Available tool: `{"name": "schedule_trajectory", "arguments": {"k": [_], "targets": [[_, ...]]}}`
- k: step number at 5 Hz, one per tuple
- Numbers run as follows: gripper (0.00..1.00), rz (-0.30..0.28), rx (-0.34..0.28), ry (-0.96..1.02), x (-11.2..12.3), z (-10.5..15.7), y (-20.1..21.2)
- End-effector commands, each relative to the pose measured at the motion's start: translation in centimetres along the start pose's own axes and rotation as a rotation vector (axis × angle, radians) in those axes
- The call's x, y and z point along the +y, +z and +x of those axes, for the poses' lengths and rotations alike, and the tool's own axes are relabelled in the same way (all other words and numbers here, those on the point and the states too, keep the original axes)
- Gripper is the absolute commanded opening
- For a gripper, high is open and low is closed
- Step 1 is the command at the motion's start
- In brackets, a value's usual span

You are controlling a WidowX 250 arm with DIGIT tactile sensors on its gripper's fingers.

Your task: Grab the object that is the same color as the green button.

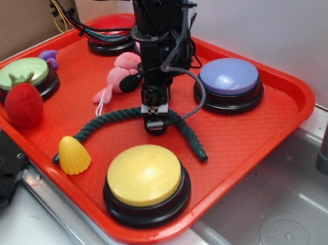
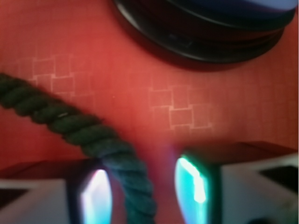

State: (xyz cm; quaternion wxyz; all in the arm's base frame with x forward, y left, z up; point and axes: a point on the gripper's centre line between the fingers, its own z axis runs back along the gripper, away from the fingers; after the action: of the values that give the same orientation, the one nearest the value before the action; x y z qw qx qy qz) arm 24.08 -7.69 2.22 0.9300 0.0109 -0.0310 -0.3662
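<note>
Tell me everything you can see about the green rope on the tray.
The rope is dark green, thick twisted cord, fibrous-looking and limp. It lies flat on the red tray in a shallow arch, one end by the yellow corn toy, the other near the yellow button. The pincer straddles its middle; the wrist view shows it between the fingers, with a gap on one side.
</note>
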Motion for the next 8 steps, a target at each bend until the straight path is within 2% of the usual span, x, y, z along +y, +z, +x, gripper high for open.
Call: {"name": "schedule_trajectory", "arguments": {"k": [1, 2, 3, 4, 6, 7, 8], "targets": [[0.00, 0.012, -0.023, 0.014, -0.1, -0.1, 0.7], [0.00, 0.018, -0.017, 0.018, -0.2, -0.2, 0.7], [0.00, 0.034, -0.010, 0.080, 0.2, -0.7, 2.4], [0.00, -0.048, -0.039, 0.194, 1.3, -1.5, 5.5], [0.00, -0.024, 0.008, 0.605, 4.5, -3.7, 14.3], [0.00, 0.060, 0.017, 0.765, 5.1, -4.4, 17.5], [0.00, 0.082, 0.030, 0.847, 5.1, -5.0, 19.4]]}}
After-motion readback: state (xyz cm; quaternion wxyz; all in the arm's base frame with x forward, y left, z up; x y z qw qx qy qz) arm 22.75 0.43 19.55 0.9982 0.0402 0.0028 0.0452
